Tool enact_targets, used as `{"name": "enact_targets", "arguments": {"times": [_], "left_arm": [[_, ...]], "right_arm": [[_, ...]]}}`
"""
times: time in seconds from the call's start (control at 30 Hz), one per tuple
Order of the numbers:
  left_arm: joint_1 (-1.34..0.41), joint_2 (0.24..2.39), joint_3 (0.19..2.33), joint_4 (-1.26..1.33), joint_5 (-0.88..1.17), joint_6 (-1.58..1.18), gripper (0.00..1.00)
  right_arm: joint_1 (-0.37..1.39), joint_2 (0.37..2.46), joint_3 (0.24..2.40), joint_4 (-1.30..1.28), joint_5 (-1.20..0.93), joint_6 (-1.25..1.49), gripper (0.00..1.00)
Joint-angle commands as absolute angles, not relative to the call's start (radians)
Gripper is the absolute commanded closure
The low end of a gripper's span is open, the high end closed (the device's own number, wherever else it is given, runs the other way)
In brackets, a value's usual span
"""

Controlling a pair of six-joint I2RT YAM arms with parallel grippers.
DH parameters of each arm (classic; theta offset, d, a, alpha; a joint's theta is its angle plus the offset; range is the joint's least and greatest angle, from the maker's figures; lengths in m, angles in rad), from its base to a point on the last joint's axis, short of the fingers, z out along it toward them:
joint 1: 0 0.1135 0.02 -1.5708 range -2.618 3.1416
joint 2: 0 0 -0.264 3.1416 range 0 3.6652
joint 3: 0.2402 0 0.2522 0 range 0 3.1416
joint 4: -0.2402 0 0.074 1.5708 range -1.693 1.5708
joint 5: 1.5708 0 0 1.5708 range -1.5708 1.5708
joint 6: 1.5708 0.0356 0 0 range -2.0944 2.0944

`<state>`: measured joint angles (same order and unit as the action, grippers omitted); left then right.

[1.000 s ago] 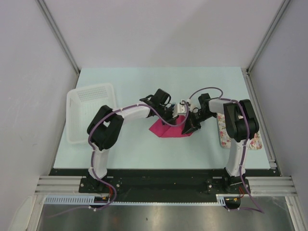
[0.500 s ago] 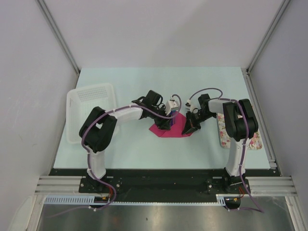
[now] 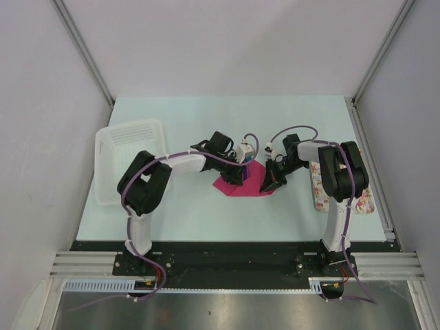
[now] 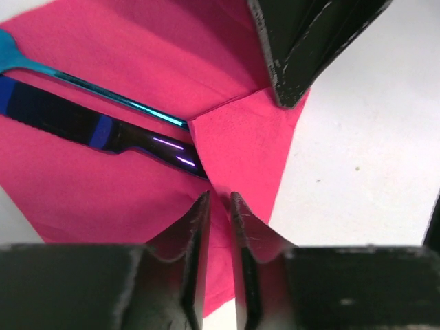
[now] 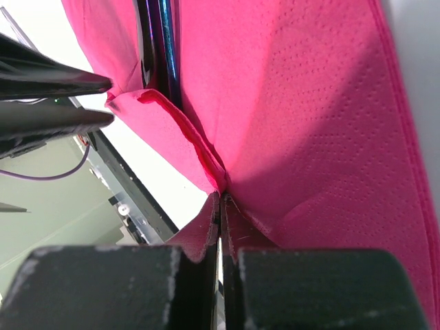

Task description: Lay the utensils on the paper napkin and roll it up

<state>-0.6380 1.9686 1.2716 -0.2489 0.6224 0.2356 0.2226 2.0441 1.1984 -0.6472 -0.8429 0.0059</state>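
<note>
overhead view: the paper napkin lies partly folded at the centre of the pale table, between the two arms, with the left gripper at its upper left edge and the right gripper at its right edge. the white basket sits at the left of the frame and the floral tray at the right, partly under the right arm, both well apart from the napkin. left wrist view: the dark blue utensils lie on the napkin in the left half of the frame, their far ends tucked under a folded-over corner. the left gripper's fingers stand narrowly apart at the lower centre, just at the edge of that fold, a slit of pink showing between them. right wrist view: the right gripper's fingers are pressed together at the lower centre, pinching a gathered ridge of the napkin; the utensils run up to the top edge, upper left.
</note>
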Motion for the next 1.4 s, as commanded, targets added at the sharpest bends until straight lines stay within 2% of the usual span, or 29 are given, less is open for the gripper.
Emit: {"name": "enact_targets", "arguments": {"times": [0.0, 0.23, 0.27, 0.37, 0.53, 0.7, 0.87, 1.07, 1.37], "left_arm": [[-0.637, 1.999, 1.31, -0.25, 0.614, 0.216, 0.81], [-0.635, 2.028, 1.328, -0.273, 0.594, 0.202, 0.97], [-0.635, 2.028, 1.328, -0.273, 0.594, 0.202, 1.0], [-0.637, 2.031, 1.327, -0.279, 0.585, 0.206, 1.0], [-0.635, 2.031, 1.325, -0.284, 0.581, 0.201, 1.0], [-0.635, 2.029, 1.318, -0.278, 0.584, 0.195, 1.0], [-0.637, 2.034, 1.316, -0.268, 0.591, 0.183, 1.0], [-0.635, 2.039, 1.322, -0.27, 0.594, 0.176, 1.0], [-0.635, 2.036, 1.312, -0.261, 0.594, 0.167, 1.0]], "right_arm": [[0.242, 2.043, 1.224, -0.607, -0.798, -0.005, 0.99], [0.245, 2.042, 1.255, -0.63, -0.789, 0.014, 0.94], [0.247, 2.037, 1.259, -0.637, -0.788, 0.012, 0.89], [0.244, 2.0, 1.264, -0.647, -0.781, 0.015, 0.78], [0.238, 1.93, 1.287, -0.698, -0.764, 0.003, 0.66], [0.236, 1.867, 1.279, -0.704, -0.712, 0.003, 0.66], [0.245, 1.851, 1.246, -0.654, -0.776, 0.027, 0.74], [0.278, 1.945, 1.229, -0.594, -0.83, 0.063, 0.78], [0.279, 2.051, 1.224, -0.535, -0.747, 0.083, 0.83]]}}
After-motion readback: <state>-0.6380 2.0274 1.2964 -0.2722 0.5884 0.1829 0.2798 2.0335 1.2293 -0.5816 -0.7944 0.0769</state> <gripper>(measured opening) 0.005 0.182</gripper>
